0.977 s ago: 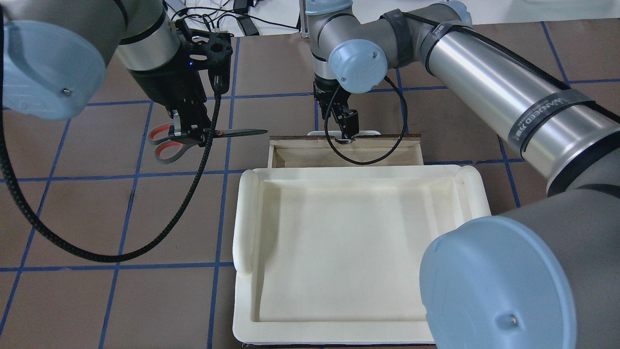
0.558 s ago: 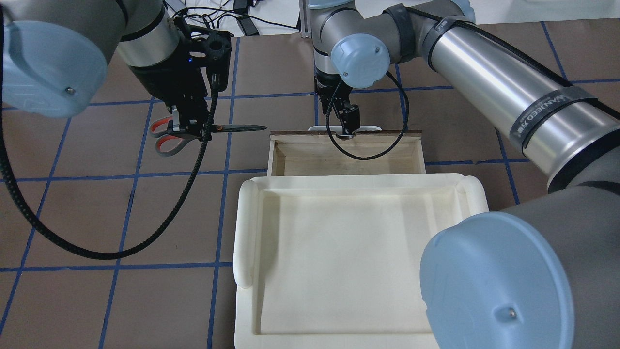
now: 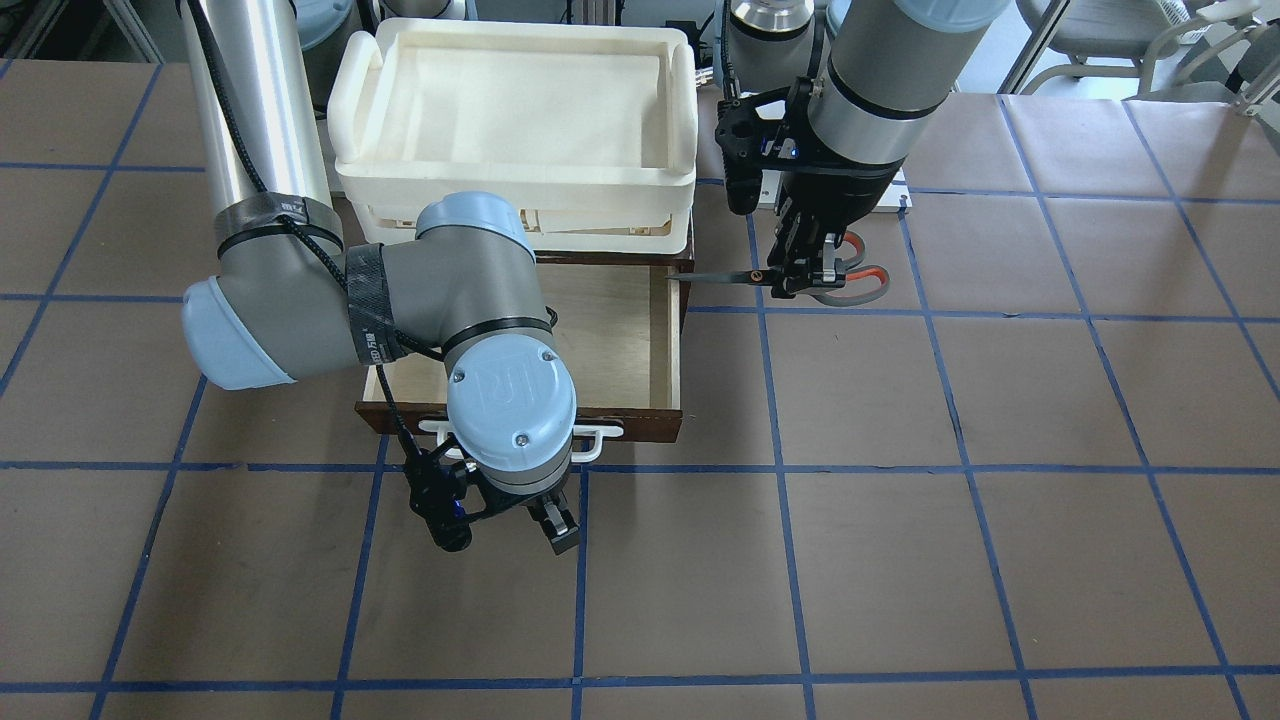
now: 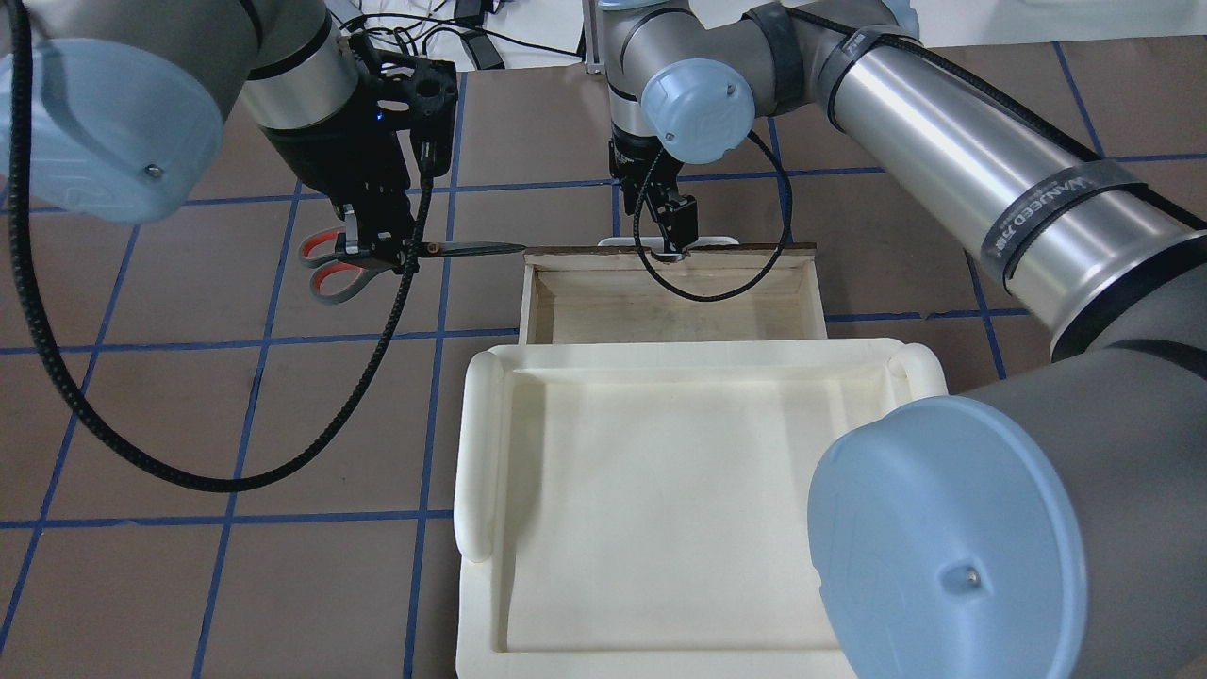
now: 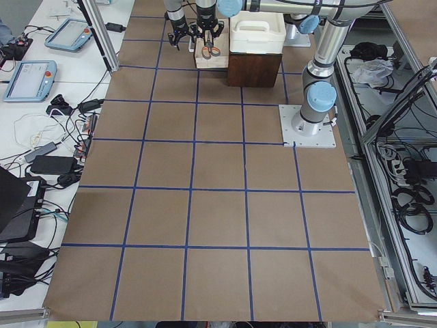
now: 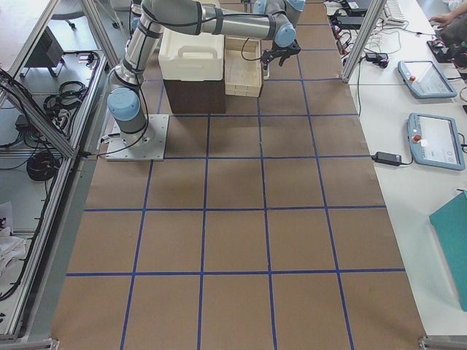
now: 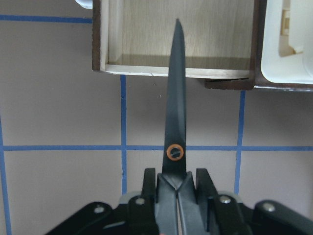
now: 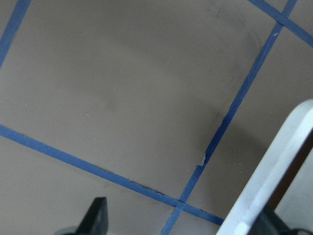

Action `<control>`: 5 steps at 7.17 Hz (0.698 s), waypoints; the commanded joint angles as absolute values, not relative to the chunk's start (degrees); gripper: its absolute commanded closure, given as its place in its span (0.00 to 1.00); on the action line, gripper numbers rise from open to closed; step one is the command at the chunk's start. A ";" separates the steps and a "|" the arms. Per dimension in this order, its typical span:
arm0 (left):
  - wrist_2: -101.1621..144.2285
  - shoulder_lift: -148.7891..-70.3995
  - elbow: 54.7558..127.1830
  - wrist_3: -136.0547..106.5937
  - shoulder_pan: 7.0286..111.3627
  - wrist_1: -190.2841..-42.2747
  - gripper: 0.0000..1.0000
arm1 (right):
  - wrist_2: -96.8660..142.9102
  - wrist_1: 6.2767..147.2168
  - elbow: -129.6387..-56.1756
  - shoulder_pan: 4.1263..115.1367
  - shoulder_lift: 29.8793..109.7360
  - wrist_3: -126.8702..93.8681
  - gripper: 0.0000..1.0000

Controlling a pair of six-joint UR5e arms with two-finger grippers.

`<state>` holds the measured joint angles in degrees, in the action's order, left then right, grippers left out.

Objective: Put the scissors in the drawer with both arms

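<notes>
- Across the table [image 3: 1000,520], in the front view, the left pincer [image 3: 803,283] is clenched on the scissors [image 3: 728,276] just behind the pivot. The scissors lie level above the table, with the handles outward and the tip at the side wall of the drawer [image 3: 668,345].
- Same view: the drawer stands pulled out from under a cream tray [image 3: 515,32], and its plywood floor is bare.
- Overhead view: the right pincer [image 4: 672,243] is down at the white handle [image 4: 717,242] on the drawer front. The scissors are left of the drawer, blades pointing at its near corner.
- Left wrist view: both pads press the shanks below the orange pivot dot. The closed blades run straight ahead, and the tip shows over the drawer's pale inside.
- Right wrist view: the fingers are spread apart, released. The white handle lies by the right-hand one.
- Side views: both arms are far off and too small to judge.
</notes>
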<state>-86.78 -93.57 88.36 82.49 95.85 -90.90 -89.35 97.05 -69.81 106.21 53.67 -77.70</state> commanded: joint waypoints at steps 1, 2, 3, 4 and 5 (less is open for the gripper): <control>-86.84 -93.95 88.33 82.53 95.89 -90.88 0.88 | -89.21 97.12 -69.61 105.74 53.44 -77.08 0.00; -86.84 -94.39 88.33 82.88 95.89 -90.88 0.88 | -89.21 97.12 -69.00 105.65 53.35 -76.91 0.00; -86.84 -94.83 88.24 82.88 95.89 -90.79 0.88 | -89.21 97.12 -68.21 105.73 52.83 -76.90 0.00; -86.84 -95.01 88.24 82.88 95.89 -90.53 0.88 | -89.21 97.12 -67.94 105.65 52.65 -76.90 0.00; -86.66 -95.01 88.24 82.79 95.89 -90.44 0.88 | -89.21 97.12 -67.94 105.64 52.56 -76.90 0.00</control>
<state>-86.79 -94.89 88.26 82.85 95.89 -90.60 -89.21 97.12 -68.14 105.68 52.75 -76.92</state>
